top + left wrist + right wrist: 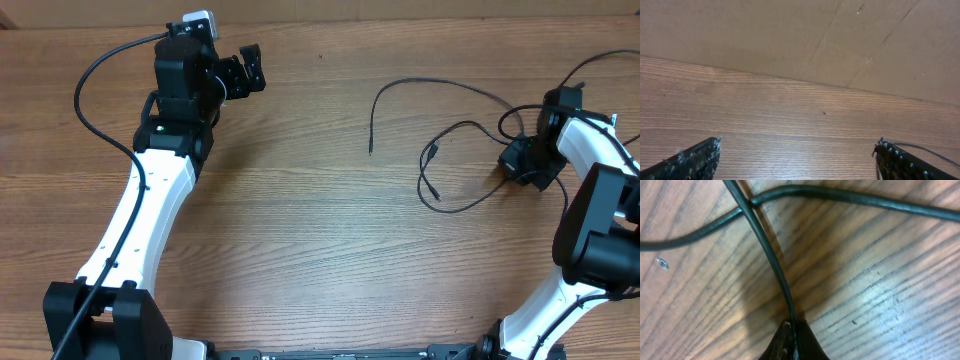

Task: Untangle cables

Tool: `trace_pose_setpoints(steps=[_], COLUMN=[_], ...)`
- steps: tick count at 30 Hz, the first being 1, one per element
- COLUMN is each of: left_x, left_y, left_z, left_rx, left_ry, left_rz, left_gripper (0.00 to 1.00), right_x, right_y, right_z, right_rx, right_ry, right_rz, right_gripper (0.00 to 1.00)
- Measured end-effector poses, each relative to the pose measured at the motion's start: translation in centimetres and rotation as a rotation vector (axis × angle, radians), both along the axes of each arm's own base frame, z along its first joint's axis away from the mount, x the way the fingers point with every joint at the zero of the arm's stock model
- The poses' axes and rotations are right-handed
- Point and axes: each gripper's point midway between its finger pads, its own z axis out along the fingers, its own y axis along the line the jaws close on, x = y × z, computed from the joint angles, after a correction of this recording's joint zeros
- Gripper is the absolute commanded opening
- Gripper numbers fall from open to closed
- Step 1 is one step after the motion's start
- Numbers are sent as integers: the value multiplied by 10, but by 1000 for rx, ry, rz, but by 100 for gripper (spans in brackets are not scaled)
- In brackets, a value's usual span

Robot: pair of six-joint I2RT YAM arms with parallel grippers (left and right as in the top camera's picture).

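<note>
Thin black cables [455,140] lie on the wooden table at the right: one long cord arcs from a plug end [370,150] up and across to the right, and another loops below with a small plug [432,152]. My right gripper [522,160] is down on the table at the right end of these cords, shut on a cable [771,260] that runs up from between its fingertips [794,330] and crosses another cord [850,197]. My left gripper [248,72] is open and empty at the far left back, its fingers [797,152] spread wide over bare wood.
A brown cardboard wall [840,45] stands along the table's back edge. The thick black arm cable [100,120] hangs by the left arm. Another arm cable [590,65] loops near the right arm.
</note>
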Motion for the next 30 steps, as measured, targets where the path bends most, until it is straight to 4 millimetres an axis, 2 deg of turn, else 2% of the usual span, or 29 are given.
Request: trace_pose_setpoints(steps=[5, 9, 17, 21, 30], left_x=[1, 1, 1, 1, 1], left_y=[0, 0, 0, 0, 0], left_z=[1, 1, 1, 1, 1], left_rx=[-1, -1, -1, -1, -1], left_ry=[-6, -6, -6, -6, -6], left_rz=[0, 0, 0, 0, 0], left_gripper=[100, 100, 100, 100, 99], right_x=[-8, 10, 71, 93, 139], right_y=[2, -3, -17, -22, -34], right_z=[4, 25, 114, 159, 274], right_rx=[19, 10, -28, -50, -145], right_ry=[61, 31, -179, -286, -616], right_rz=[0, 0, 5, 9, 19], right_gripper=[4, 4, 4, 4, 4])
